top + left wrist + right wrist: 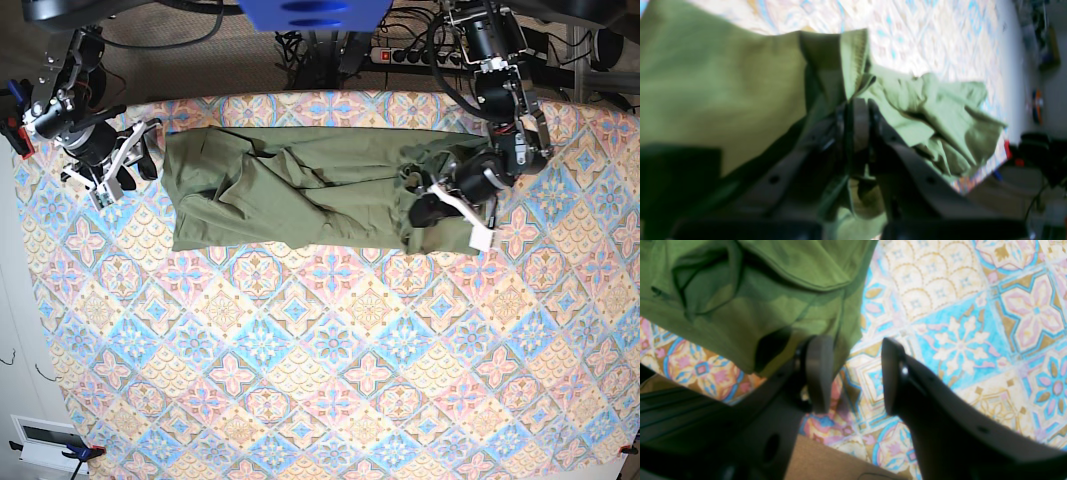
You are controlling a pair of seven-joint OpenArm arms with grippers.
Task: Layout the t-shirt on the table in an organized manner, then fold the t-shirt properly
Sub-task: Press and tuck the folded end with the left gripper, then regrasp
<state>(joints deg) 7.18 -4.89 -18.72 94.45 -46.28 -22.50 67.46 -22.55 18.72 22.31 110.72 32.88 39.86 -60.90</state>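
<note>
Olive-green cotton, one item: the t-shirt point(300, 190), lying across the far part of the table point(330, 380), stretched sideways in a long rumpled band with diagonal creases through its middle. Not yet flat; layout stage, folding not begun.

Item, left of the base view: right gripper point(112, 172), just beside the shirt's left edge. Jaws spread, nothing between them; in the right wrist view one finger point(820, 373) hangs above the cloth's edge and the other stands over bare patterned tablecloth. That finger does not touch the fabric.

Item, middle: shirt body, doubled over itself in places, upper edge fairly straight, lower edge wavy.

Item, right of the base view: left gripper point(437, 196), at the shirt's bunched right end. Jaws pressed together, pinching a gathered fold of the t-shirt point(723, 93); the left wrist view shows a stitched hem rising from between the fingers and crumpled cloth beyond.

Handling note, by judgement: the step in hand is spreading. The pinching arm should draw its end outward and low, keeping the cloth taut without lifting it clear. The open gripper would do best to take the edge beside it as an anchor, so the pull smooths the creases rather than dragging the whole garment. Release only once the bunch is opened.
</note>
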